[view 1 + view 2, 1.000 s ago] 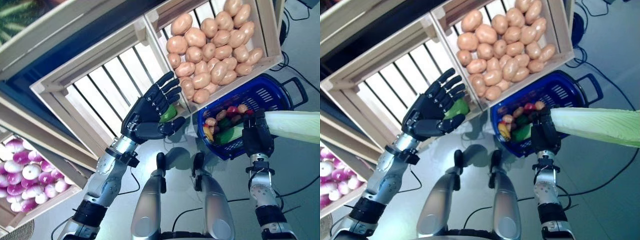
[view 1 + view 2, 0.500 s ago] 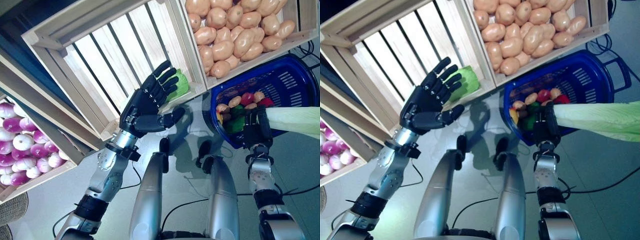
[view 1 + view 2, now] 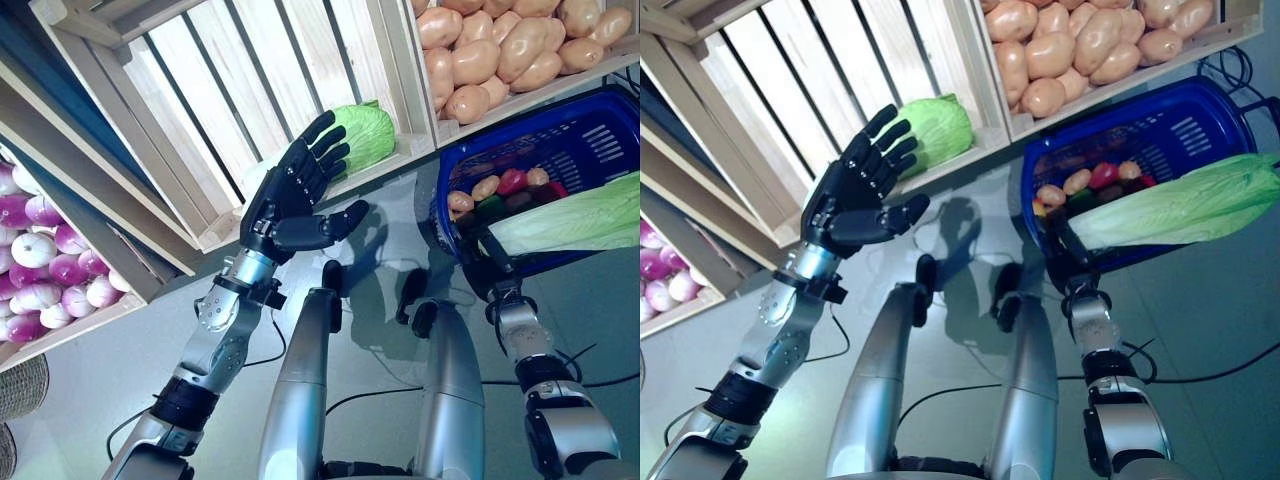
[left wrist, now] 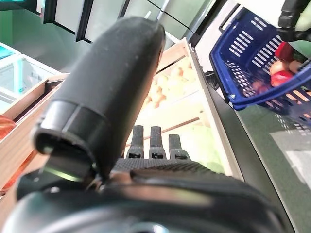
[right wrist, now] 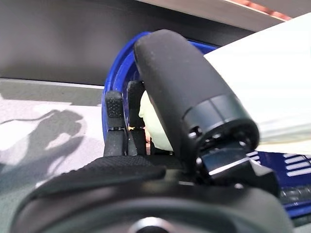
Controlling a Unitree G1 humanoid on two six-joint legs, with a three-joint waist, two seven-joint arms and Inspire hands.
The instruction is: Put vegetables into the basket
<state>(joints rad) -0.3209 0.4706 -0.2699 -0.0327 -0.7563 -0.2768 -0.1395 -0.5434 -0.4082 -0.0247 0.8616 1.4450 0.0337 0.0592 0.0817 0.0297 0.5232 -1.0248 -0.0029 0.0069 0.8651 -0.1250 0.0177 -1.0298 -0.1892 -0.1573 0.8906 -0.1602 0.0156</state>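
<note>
Left hand (image 3: pixel 292 200): raised at centre, fingers straight and spread, thumb out toward 3 o'clock, holding nothing; fingertips just short of the round cabbage.
Round cabbage (image 3: pixel 362 138): green head in the near corner of the slatted crate, at 1 o'clock from the left hand, against the crate's front rim.
Slatted crate (image 3: pixel 210 90): pale wood, tilted, otherwise bare.
Right hand (image 3: pixel 485 262): at 4 o'clock in the head views, curled round the white stalk end of the long cabbage; thumb over the stalk in its wrist view.
Long cabbage (image 3: pixel 1180 208): pale green leaves pointing toward 3 o'clock, held over the basket's near rim.
Basket (image 3: pixel 590 140): blue plastic, on the floor at 2 o'clock, holding small red, green and tan vegetables (image 3: pixel 510 187).
Potato crate (image 3: pixel 1080 45): at 12 to 1 o'clock, heaped with potatoes.
Onions (image 3: pixel 40 270): purple-white, in a crate at 9 o'clock.
</note>
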